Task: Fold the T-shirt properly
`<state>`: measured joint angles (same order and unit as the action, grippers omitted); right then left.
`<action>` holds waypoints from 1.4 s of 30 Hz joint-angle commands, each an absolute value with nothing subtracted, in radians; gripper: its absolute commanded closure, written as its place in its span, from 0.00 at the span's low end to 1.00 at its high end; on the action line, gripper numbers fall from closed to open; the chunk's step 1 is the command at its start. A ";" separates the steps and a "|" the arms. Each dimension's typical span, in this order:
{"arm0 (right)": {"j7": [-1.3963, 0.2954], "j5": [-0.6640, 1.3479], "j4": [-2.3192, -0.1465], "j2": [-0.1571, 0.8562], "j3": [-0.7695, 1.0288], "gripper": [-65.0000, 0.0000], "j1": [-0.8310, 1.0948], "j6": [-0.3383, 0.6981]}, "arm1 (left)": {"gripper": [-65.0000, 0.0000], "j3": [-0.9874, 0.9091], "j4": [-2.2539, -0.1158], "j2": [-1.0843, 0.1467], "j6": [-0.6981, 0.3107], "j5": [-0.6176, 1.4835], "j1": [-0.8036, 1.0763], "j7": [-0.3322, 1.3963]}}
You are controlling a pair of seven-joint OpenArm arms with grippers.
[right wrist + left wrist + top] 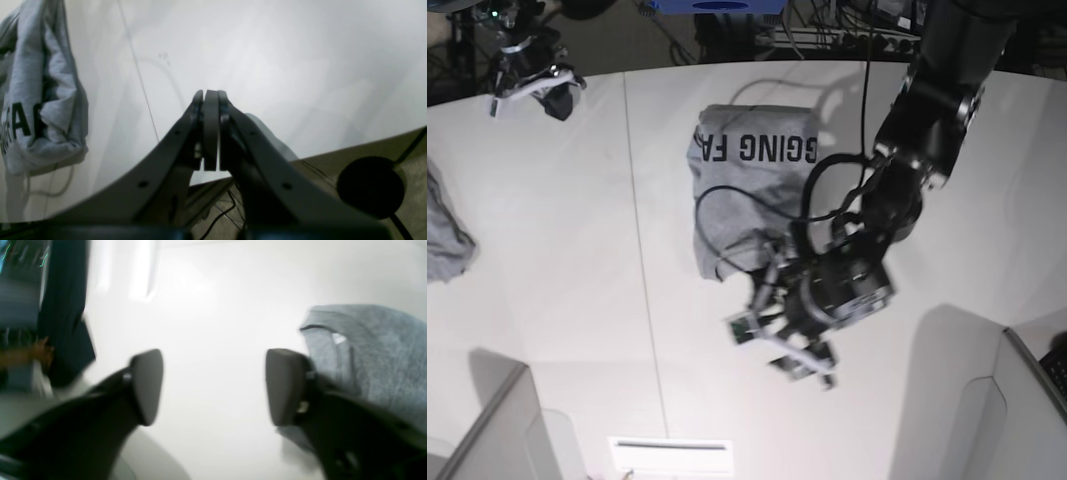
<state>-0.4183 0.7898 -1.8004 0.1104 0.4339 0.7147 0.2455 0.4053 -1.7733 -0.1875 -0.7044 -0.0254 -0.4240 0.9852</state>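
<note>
Shirt point(747, 195) sits mid-table point(577, 250), slightly toward the far edge, bunched into a rough rectangle. Black lettering runs along its far edge, face up. Near end is crumpled and uneven; a dark cable from the arm drapes across it.

Left gripper point(779, 338) is just past the shirt's near edge, over bare table. Jaws spread wide, nothing between them. Left wrist view confirms: both pads point(148, 386) apart with white tabletop in the gap; shirt point(370, 356) lies to the right of it, behind the right-hand finger. Can't tell whether that finger touches the cloth. That view is motion-blurred.

Right gripper point(532, 85) is at the far left corner of the table, well apart from the shirt. Right wrist view shows its fingers point(210, 130) pressed flat together, clenched on nothing, above bare table near the edge. Shirt point(40, 100) shows at the left of that view, letters partly visible.

Second grey cloth point(445, 245) lies bunched at the left table edge, no lettering showing, well clear of both grippers.

White label point(672, 455) with a dark bar sits at the near edge of the table.
</note>
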 commanded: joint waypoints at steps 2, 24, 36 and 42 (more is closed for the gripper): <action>-0.394 0.802 -1.819 0.120 0.441 1.00 0.720 0.257 | 0.63 0.303 -1.851 -0.183 -0.698 -0.025 -0.372 0.977; -0.085 0.800 -1.939 0.104 0.613 1.00 0.743 0.567 | 1.00 -0.041 -1.969 -0.283 -0.596 -0.031 0.470 -0.145; 0.110 0.515 -1.822 0.094 0.628 1.00 0.845 0.570 | 1.00 -0.111 -1.709 -0.151 -0.595 -0.348 0.806 -0.671; -0.065 0.512 -1.630 0.139 0.722 1.00 0.863 0.573 | 1.00 -0.180 -1.446 -0.119 -0.595 -0.348 0.874 -0.871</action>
<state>-0.0998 0.4931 -1.6138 0.1329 0.7132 0.8528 0.5686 -0.1802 -1.4338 -0.1196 -0.5896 -0.3500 0.8505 -0.8494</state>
